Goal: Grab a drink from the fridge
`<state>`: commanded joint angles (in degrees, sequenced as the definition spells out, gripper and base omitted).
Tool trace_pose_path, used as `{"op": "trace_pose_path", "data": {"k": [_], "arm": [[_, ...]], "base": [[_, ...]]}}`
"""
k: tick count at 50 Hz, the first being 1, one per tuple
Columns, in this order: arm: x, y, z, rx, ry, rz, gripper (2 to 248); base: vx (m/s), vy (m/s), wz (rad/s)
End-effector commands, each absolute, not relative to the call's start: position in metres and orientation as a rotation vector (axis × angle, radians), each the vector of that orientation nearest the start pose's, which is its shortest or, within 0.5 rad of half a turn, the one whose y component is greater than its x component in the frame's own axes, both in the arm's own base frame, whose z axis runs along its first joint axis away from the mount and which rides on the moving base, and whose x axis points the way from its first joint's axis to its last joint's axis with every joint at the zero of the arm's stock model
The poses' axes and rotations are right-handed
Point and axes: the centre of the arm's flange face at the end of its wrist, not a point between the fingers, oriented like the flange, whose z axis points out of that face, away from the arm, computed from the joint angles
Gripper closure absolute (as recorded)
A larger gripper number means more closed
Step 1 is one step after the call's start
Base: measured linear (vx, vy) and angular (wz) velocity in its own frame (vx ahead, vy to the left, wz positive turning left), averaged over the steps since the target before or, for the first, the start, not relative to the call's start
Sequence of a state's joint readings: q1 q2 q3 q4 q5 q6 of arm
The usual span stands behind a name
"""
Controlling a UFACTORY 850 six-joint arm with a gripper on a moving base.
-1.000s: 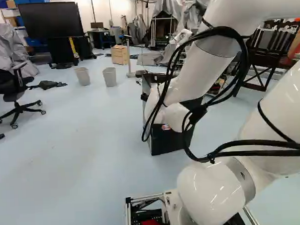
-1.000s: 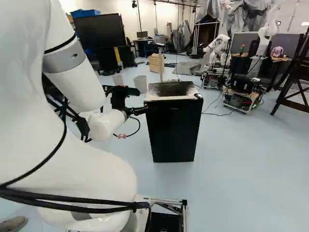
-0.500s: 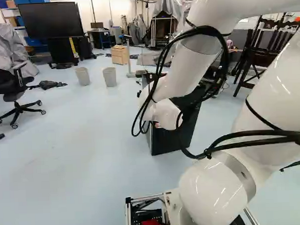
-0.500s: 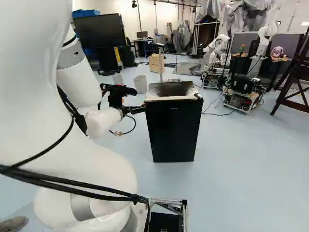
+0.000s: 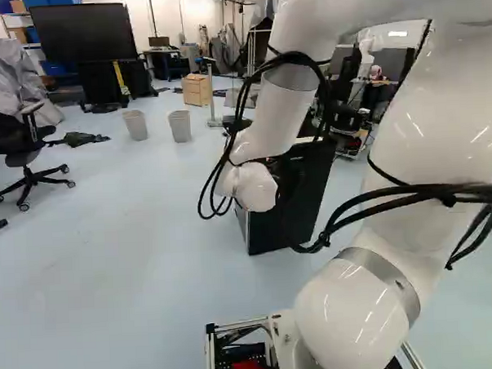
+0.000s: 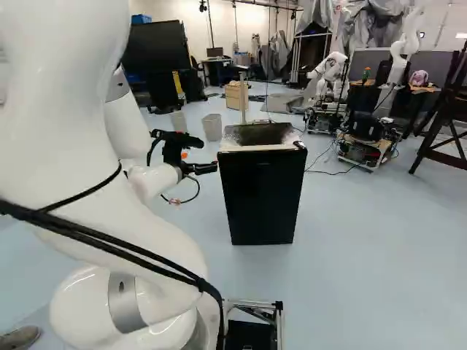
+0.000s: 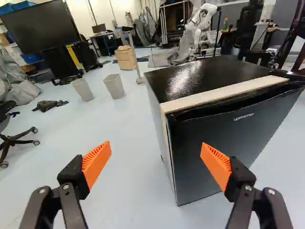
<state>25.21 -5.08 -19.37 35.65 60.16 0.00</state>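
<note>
A black fridge [image 6: 261,200] is standing on the floor [image 6: 365,240], near the middle of the right base view and partly behind the arm [image 5: 266,126] in the left base view. Its door [image 7: 267,126] is sitting shut, and a pale strip [image 7: 224,95] is running along the front edge of its dark top [image 7: 190,78]. The gripper [image 6: 210,167] is hovering near the fridge's upper front corner, on the side toward the bins. In the wrist view the gripper [image 7: 156,150] is spreading its two fingers wide apart, with nothing between its orange pads [image 7: 96,163]; one finger is showing in front of the door, the other over bare floor.

Farther out, two pale bins [image 5: 180,126] are standing side by side. Behind them a small wooden drawer unit [image 5: 196,90] is resting beside an upright post [image 6: 243,98]. A dark cloth [image 5: 82,139] is lying on the floor between the bins and an office chair [image 5: 20,145], which is standing at the left of the left base view. A large screen [image 5: 82,32] is standing beyond them. Beyond the fridge, toward the right of the right base view, another robot [image 6: 333,69] is standing.
</note>
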Motion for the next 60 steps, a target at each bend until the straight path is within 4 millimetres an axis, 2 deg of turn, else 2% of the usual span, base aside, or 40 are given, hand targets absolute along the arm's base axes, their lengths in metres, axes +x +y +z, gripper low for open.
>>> {"op": "trace_pose_path", "data": {"k": [38, 60], "arm": [[0.368, 0.153, 0.308, -2.589, 0.512, -1.836, 3], [0.38, 0.169, 0.283, -2.629, 0.658, -1.88, 3]], "base": [[0.0, 0.0, 0.0], [0.0, 0.0, 0.0]]}}
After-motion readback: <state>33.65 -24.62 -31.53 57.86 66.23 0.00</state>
